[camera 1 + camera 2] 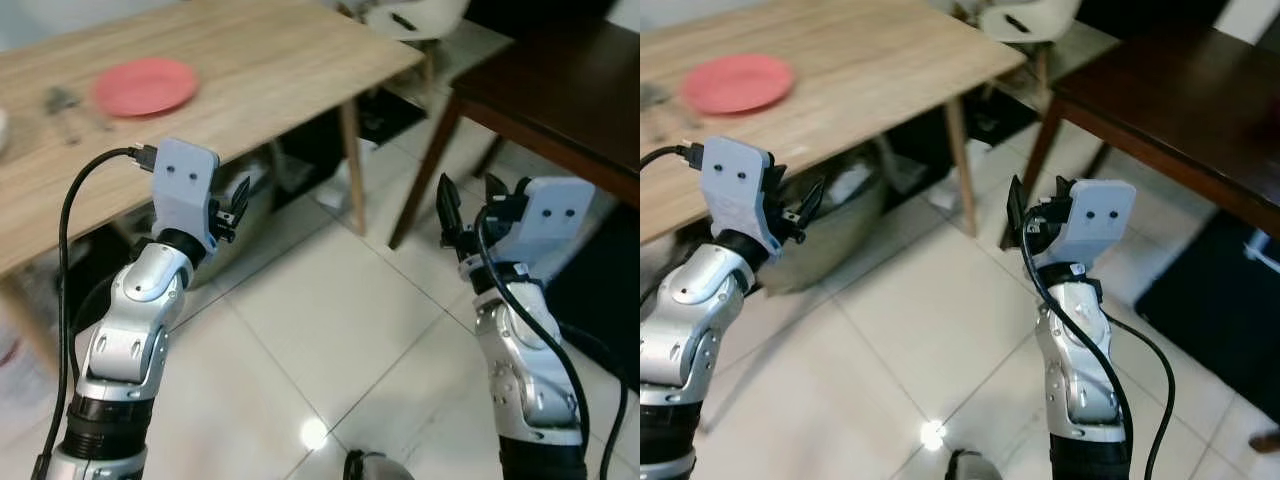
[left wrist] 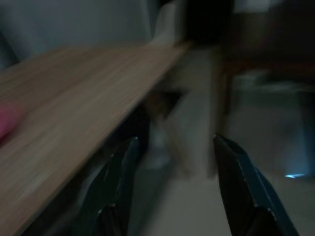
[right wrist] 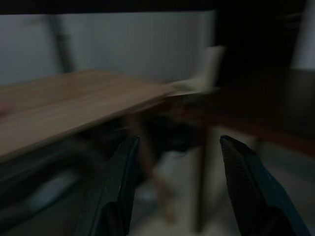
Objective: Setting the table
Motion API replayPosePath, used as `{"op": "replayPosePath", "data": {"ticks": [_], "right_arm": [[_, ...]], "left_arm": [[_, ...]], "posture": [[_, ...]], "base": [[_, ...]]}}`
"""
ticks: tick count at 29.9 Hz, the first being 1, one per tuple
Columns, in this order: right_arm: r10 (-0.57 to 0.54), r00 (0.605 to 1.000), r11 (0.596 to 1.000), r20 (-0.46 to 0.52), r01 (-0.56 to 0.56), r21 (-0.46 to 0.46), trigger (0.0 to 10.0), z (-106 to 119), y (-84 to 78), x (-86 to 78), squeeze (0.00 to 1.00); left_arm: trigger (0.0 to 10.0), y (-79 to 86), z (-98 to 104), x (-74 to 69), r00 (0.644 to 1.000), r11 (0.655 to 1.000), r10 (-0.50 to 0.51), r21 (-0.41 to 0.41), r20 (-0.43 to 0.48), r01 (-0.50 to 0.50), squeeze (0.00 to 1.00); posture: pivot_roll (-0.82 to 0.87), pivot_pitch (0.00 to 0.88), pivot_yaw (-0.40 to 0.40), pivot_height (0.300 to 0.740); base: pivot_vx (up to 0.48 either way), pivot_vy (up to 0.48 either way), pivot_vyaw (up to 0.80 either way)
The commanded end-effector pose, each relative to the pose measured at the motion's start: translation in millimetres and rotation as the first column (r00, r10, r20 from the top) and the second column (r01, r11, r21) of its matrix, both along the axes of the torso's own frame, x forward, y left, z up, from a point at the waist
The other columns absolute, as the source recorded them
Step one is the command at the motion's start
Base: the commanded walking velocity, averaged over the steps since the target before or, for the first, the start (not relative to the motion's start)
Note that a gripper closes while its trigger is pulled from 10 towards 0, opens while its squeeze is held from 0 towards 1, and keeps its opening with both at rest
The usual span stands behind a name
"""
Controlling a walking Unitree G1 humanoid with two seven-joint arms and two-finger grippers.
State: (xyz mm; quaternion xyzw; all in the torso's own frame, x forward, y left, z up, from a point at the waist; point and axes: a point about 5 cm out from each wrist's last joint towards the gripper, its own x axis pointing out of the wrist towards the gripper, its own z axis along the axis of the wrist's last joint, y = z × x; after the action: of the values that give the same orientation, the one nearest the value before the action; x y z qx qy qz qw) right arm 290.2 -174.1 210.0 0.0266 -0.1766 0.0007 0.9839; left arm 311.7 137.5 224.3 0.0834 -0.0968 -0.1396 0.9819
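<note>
The white tiled floor [image 1: 330, 330] takes up the lower middle of my head views, with a bright glare spot near the bottom edge. Across the upper left runs the light wooden counter [image 1: 270, 60], its corner leg coming down toward the center of the frame. In the upper right stands a dark brown table [image 1: 560, 80], well apart from the counter, with a gap of floor between the 2. A white chair [image 1: 410, 15] sits at the top center, just past the counter's far corner. Under the counter, behind my left arm, lies a greyish bundle I cannot identify.

My 2 silver arms rise from the bottom edge, both held over the floor. My left gripper [image 1: 234, 205] sits at center left, just below the counter's near edge, its fingers spread and holding nothing. My right gripper [image 1: 468, 205] sits at center right, in front of the dark table's leg, its fingers likewise parted and released.

The red plate [image 1: 145, 86] rests on the counter in the upper left. Just left of it lies some grey cutlery [image 1: 65, 105], too blurred to tell the pieces apart.
</note>
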Motion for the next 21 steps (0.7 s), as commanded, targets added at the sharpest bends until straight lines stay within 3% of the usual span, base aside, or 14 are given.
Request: {"op": "replayPosePath", "data": {"ticks": [1, 5, 21], "right_arm": [[0.006, 1.000, 1.000, 0.001, -0.006, 0.011, 10.0, -0.2, 1.7, -0.3, 0.00], [0.005, 1.000, 1.000, 0.001, -0.005, 0.011, 10.0, -0.2, 1.7, -0.4, 0.00], [0.006, 1.000, 1.000, 0.003, -0.006, 0.012, 10.0, 0.0, 1.3, 0.3, 0.00]], "left_arm": [[10.0, 1.7, -2.1, -1.5, 1.000, 1.000, -0.013, 0.010, -0.001, 0.013, 0.00], [10.0, -1.2, -1.6, -2.1, 0.999, 0.999, -0.043, 0.002, -0.004, 0.043, 0.00], [10.0, -3.5, -0.4, -3.2, 0.998, 0.998, -0.068, 0.004, 0.004, 0.068, 0.00]], "posture": [[-0.12, 0.056, 0.084, 0.740], [-0.12, 0.056, 0.084, 0.740], [-0.12, 0.054, 0.083, 0.740]], "base": [[0.394, 0.000, -0.78], [0.354, 0.000, -0.78], [0.000, 0.000, -0.78]]}}
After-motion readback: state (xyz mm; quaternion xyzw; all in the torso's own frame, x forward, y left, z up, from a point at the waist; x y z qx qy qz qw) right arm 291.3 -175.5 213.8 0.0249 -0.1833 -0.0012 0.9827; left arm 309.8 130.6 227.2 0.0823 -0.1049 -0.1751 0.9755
